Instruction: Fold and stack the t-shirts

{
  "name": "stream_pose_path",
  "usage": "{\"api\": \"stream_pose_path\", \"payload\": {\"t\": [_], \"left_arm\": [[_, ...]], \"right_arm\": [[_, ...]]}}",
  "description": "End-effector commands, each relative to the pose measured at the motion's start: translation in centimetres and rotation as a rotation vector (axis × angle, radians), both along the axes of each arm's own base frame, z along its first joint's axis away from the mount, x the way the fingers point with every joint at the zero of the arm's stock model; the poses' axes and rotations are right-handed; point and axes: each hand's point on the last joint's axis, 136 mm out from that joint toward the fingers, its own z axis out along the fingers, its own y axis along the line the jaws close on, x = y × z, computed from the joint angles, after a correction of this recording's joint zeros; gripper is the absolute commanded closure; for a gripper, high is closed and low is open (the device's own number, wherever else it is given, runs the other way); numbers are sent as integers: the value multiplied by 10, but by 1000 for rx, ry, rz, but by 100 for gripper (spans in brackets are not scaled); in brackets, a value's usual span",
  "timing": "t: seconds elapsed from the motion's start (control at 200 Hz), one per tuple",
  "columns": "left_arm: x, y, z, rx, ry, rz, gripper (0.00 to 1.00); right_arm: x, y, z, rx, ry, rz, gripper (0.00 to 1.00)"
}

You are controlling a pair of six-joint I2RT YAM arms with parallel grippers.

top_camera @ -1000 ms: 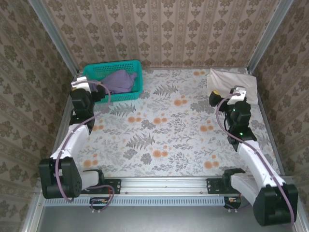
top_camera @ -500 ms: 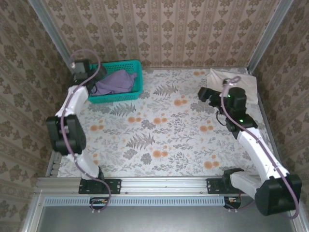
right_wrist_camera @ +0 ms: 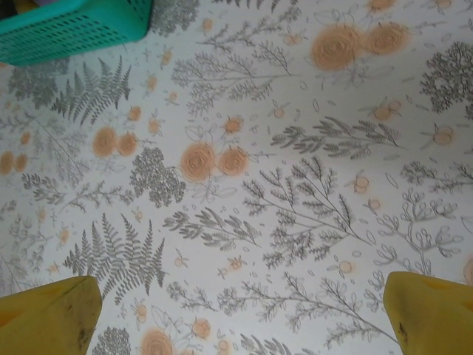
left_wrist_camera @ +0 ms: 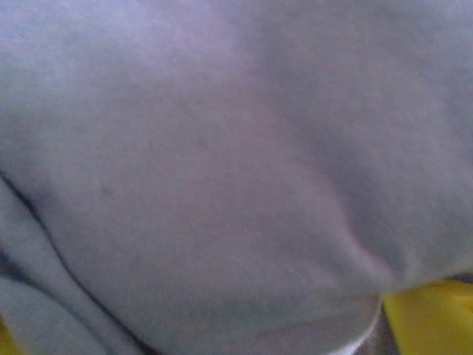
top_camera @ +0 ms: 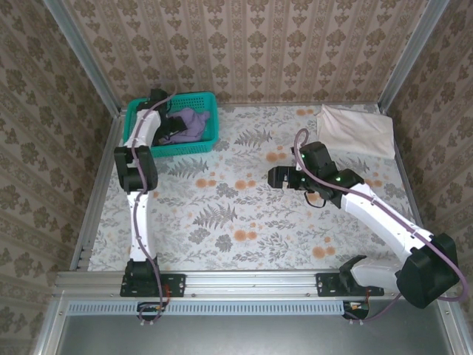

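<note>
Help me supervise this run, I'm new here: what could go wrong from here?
The left hand is pressed into the bunched lavender shirt inside the teal basket: it may snag the mesh and drag the basket along. A blind pinch may lift a wad that is hard to spread.

Lavender shirt (top_camera: 191, 122) bunched in basket (top_camera: 194, 144), off-white shirt (top_camera: 355, 129) folded far right

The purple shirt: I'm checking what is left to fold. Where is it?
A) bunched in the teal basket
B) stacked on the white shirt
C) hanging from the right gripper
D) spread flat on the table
A: the top view shows the purple shirt crumpled inside the teal basket.
</note>
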Motion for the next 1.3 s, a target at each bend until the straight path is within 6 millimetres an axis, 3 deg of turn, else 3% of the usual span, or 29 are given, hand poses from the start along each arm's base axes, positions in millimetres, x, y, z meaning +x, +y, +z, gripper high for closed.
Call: {"api": "stream_pose_path", "payload": {"t": [0.0,0.125,0.24,0.36,0.49,0.59,0.715,0.825,0.935,1.12,1.205,1.295], "left_arm": [[-6,8,-17,-9,65,-2,20],[5,39,-21,5,32,71,62],[19,75,-7,92,-39,74,86],[38,108,11,126,-128,88,100],[50,134,26,175,-194,91,100],[57,141,41,234,-238,73,100],[70,128,88,222,-358,45,100],[77,119,145,249,-483,35,100],[70,104,211,191,-598,21,100],[26,47,335,135,-789,-54,100],[-1,10,374,57,-844,-104,100],[-34,-43,404,-6,-882,-209,100]], "right_arm": [[-6,-7,2,-49,51,-19,1],[-5,-6,2,-48,77,-35,1],[-2,-3,3,-34,92,-53,3],[-1,-1,-4,-18,125,-81,3],[-1,5,-8,11,178,-99,5],[2,14,-3,17,192,-81,6],[10,20,8,-11,169,-65,6],[16,27,9,-8,156,-61,7],[18,35,19,13,130,-43,8],[21,39,35,31,72,-29,8],[18,33,49,39,23,-33,9],[18,23,58,25,-24,-68,8]]}}
